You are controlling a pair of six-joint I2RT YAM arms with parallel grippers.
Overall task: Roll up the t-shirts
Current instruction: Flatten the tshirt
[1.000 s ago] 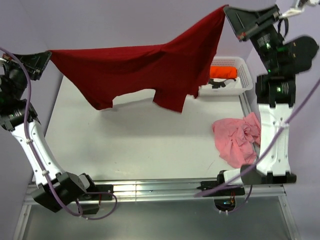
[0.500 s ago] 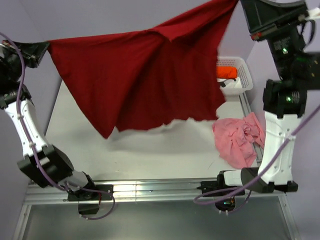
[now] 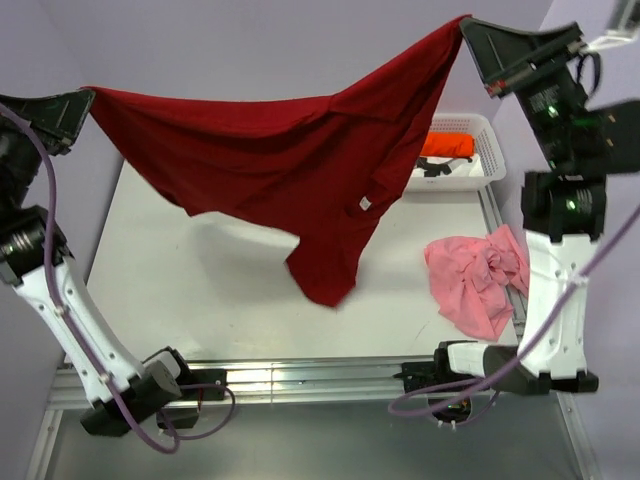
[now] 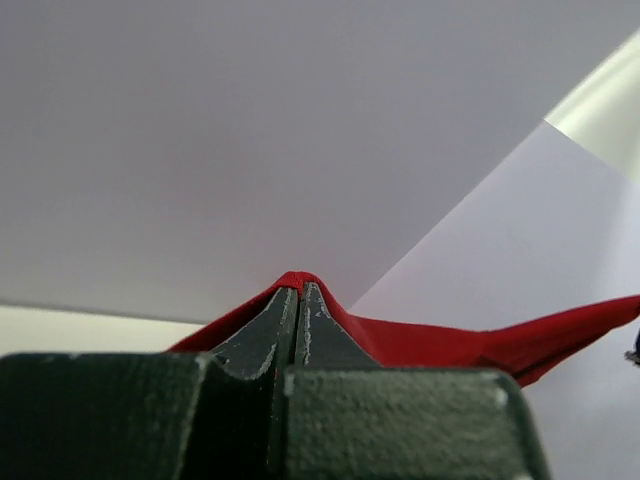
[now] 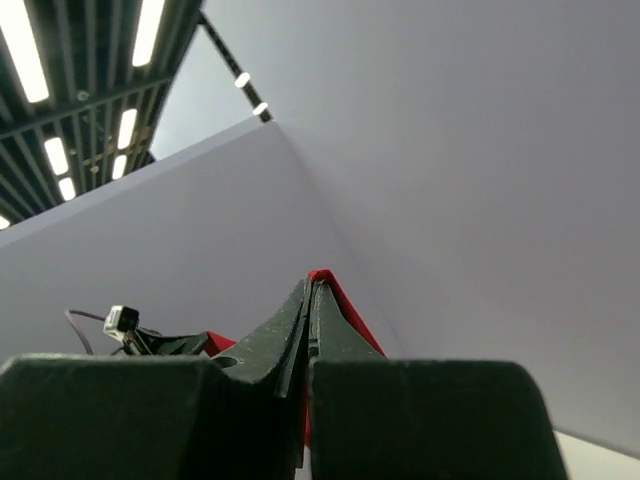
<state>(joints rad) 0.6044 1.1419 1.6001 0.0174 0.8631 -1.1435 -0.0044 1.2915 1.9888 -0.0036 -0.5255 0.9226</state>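
Note:
The dark red t-shirt (image 3: 290,150) hangs stretched in the air between my two grippers, its lower part drooping towards the table. My left gripper (image 3: 88,97) is shut on one corner of it at the far left; the cloth wraps its fingertips in the left wrist view (image 4: 292,282). My right gripper (image 3: 466,22) is shut on the other corner, high at the far right, as the right wrist view (image 5: 318,276) shows. The pink t-shirt (image 3: 478,277) lies crumpled on the table at the right. The bright orange-red t-shirt (image 3: 447,146) lies rolled in the basket.
A white mesh basket (image 3: 478,172) stands at the table's back right corner. The white table (image 3: 200,290) spreads below the hanging shirt. Lilac walls close the back and both sides.
The dark red shirt has swung: half a second ago it billowed wide and forward, now it hangs narrower with one tail drooping at the centre. The right gripper has come down a little.

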